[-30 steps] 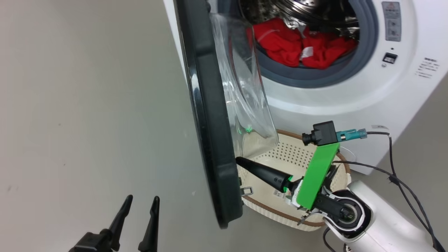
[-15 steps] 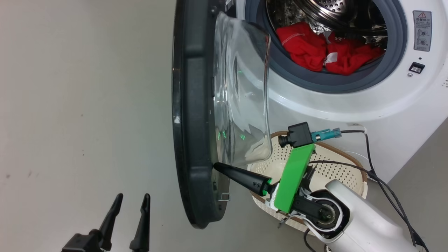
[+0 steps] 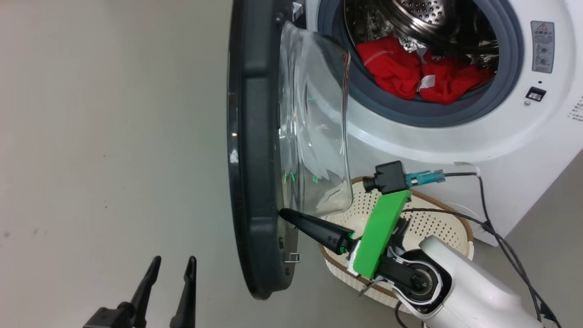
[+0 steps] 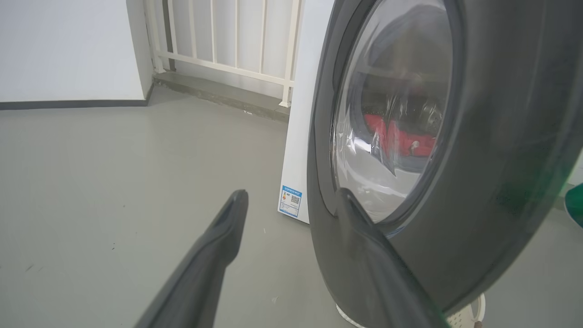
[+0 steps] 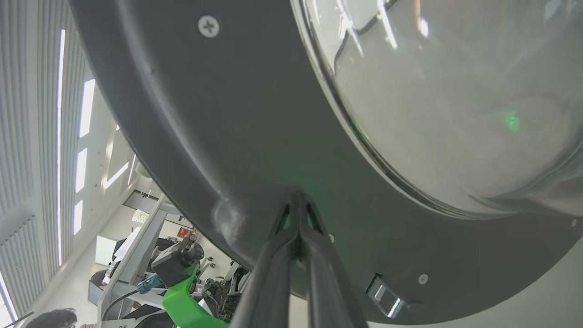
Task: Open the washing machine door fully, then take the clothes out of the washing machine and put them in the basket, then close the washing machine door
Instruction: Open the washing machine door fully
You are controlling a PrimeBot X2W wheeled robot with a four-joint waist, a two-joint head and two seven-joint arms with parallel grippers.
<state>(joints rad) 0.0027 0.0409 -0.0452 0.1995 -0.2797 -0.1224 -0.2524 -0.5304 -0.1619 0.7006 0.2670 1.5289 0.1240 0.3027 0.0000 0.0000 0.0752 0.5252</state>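
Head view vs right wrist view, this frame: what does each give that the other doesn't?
Head view adds: red clothes in the drum of the washing machine, the basket on the floor below the opening, and the left tool, open, apart from the washing machine door.
Right wrist view adds: a screw on the door's inner frame, and a room beyond with a person's head at the edge.
Both: the door, its glass bowl, its latch, and the right tool, shut, tip seemingly touching the inner frame.
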